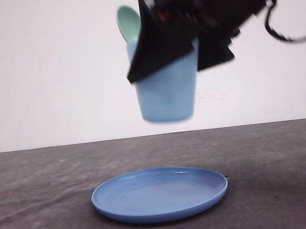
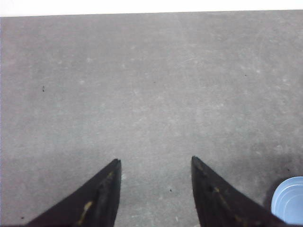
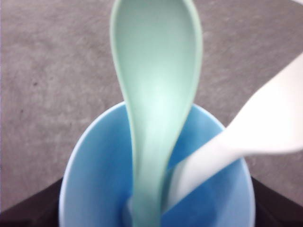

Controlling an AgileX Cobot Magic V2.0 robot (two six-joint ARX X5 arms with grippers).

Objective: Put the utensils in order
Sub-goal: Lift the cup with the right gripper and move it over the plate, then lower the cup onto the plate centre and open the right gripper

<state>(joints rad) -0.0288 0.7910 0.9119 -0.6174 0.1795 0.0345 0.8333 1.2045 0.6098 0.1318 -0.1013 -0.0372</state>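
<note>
The right tool (image 1: 177, 57) is clamped on a light blue plastic cup (image 1: 167, 94), one black finger across the cup's front wall and the other at its far side, and holds it upright in the air above the dark grey matte surface (image 1: 42, 202). Directly below the cup, well apart from it, a round blue plastic plate (image 1: 160, 193) lies flat on the surface with nothing on it.

Inside the cup stand both utensils. The pale mint-green plastic spoon (image 3: 156, 94) has its handle down in the cup's bottom and its bowl rising above the rim; in the front view its bowl (image 1: 128, 23) shows over the rim on the robot's left side. The white plastic fork (image 3: 246, 137) also stands handle-down beside the spoon's handle and leans outward over the rim; its head is blurred, so the tines cannot be made out.

The left tool (image 2: 156, 163) hangs over bare surface with its two black fingers spread apart and nothing between them. A light blue rim (image 2: 289, 201) shows at the edge of that view.
</note>
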